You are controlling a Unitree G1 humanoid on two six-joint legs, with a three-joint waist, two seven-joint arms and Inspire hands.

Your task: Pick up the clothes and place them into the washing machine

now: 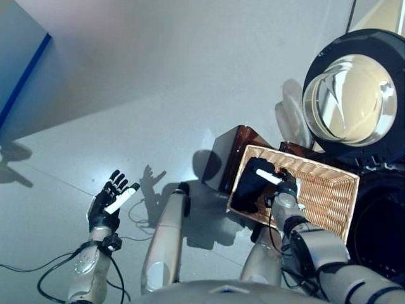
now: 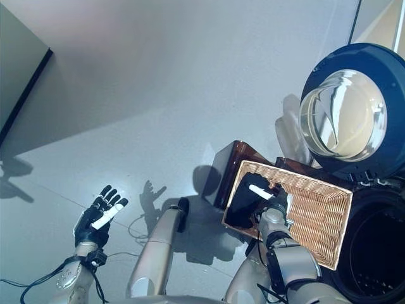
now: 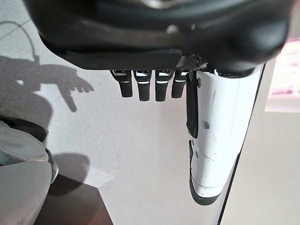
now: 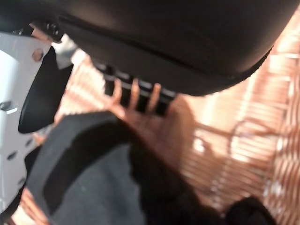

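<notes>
A woven basket (image 1: 329, 193) sits on a dark brown stand (image 1: 231, 149) by the robot's right side; inside it, at the end far from the washing machine, lies a black piece of clothing (image 1: 250, 187) all bunched up. The right hand (image 1: 283, 185) is down in the basket, right over the black cloth; its white thumb (image 1: 269, 177) lies across the top of the cloth. In the right wrist view the fingers (image 4: 136, 96) reach out straight over the basket's woven floor, just past the cloth (image 4: 103, 183); the thumb stands off to one side, so the hand is spread and not squeezing the cloth.

The washing machine (image 1: 380, 240) stands just past the basket; its round door (image 1: 348, 98) is swung wide open, and the dark hole of the drum (image 2: 376, 250) shows below it.

The left hand (image 1: 109, 202) is well away from the basket, held up over the grey floor (image 1: 158, 82); its fingers are spread and straight, its white thumb (image 3: 215, 136) sticks out, and it holds nothing.
</notes>
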